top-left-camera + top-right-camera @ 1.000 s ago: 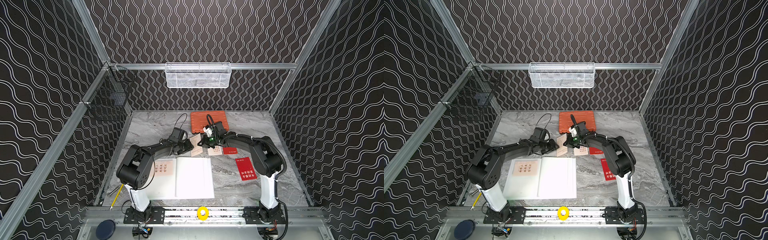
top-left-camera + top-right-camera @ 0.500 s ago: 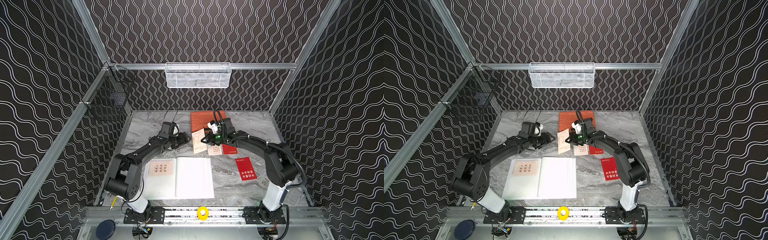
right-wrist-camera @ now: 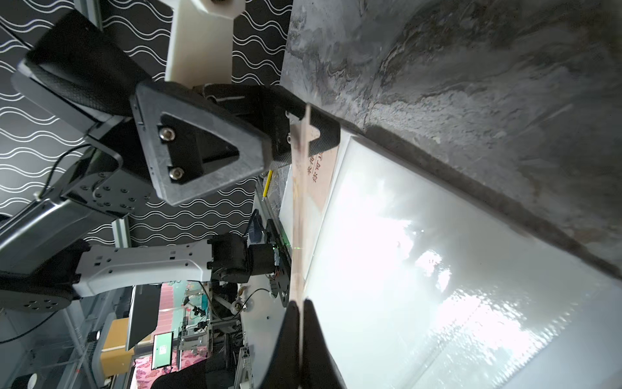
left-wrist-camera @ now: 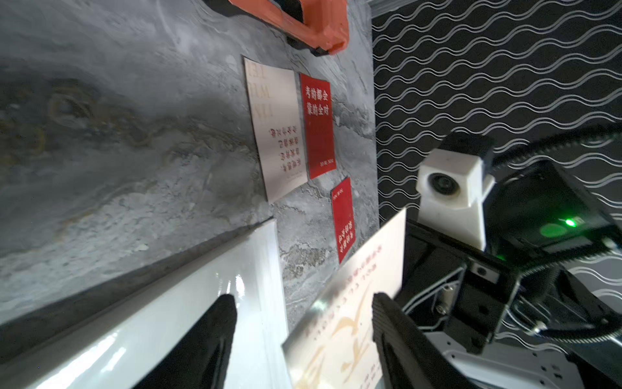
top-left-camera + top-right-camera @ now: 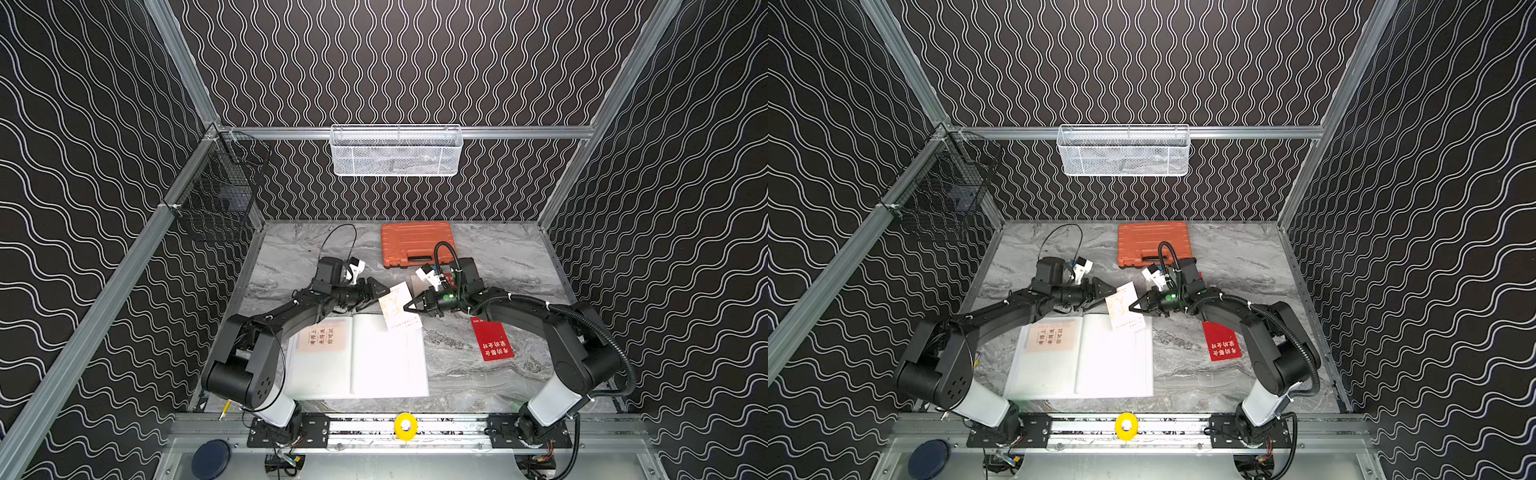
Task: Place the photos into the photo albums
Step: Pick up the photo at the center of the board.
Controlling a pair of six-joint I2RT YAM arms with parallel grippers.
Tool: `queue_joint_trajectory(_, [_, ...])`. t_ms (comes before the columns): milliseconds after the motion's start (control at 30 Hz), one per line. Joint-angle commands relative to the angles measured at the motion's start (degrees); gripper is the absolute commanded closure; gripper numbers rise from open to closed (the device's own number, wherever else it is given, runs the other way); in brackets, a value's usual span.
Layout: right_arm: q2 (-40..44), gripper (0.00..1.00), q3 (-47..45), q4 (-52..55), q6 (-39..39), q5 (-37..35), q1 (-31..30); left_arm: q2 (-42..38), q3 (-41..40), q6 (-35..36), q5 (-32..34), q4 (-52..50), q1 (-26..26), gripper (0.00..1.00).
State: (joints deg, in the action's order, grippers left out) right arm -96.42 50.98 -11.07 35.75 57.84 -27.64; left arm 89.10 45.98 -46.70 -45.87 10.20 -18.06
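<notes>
- The right hand (image 5: 409,306) is closed on a cream photo (image 5: 397,307) and pinches its 3 o'clock edge. The right wrist view shows the card edge-on between the pressed fingers (image 3: 313,323).
- The held photo hangs tilted above the 1 o'clock corner of the photo album (image 5: 374,361).
- The left hand (image 5: 383,293) is open. It meets the same photo from 9 o'clock with its jaws apart on either side of the card's edge. I cannot tell whether a finger touches it.
- The album lies open and flat on the worktop (image 5: 498,257), at 6 o'clock of its middle. A tucked photo (image 5: 322,338) with red text sits on its 9 o'clock page.
- A red photo (image 5: 491,344) lies flat at 3 o'clock of the album, apart from it.
- In the left wrist view a second cream photo (image 4: 279,134) and a second red photo (image 4: 318,124) lie side by side near the orange case (image 5: 415,245), which sits at 12 o'clock.
</notes>
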Motion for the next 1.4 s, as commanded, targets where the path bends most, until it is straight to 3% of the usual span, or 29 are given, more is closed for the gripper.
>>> queue_joint_trajectory(0, [-0.31, 1.0, -1.59, -8.27, 3.12, 4.14, 0.0, -1.05, -0.7, -0.78, -5.1, 4.6, 0.05, 0.35])
queue_joint_trajectory(533, [-4.61, 1.0, -6.6, -28.21, 14.35, 9.7, -0.75, -0.36, 1.66, 5.79, -9.38, -4.05, 0.05, 0.46])
queue_joint_trajectory(1000, [-8.41, 1.0, -5.28, -32.42, 17.01, 10.86, -1.02, 0.63, 2.19, 6.2, -13.68, -3.56, 0.1, 0.71])
queue_joint_trajectory(1367, [-9.18, 1.0, -4.06, -31.96, 16.9, 10.98, -1.01, 0.99, 2.71, 6.42, -13.14, -4.19, 0.06, 0.91])
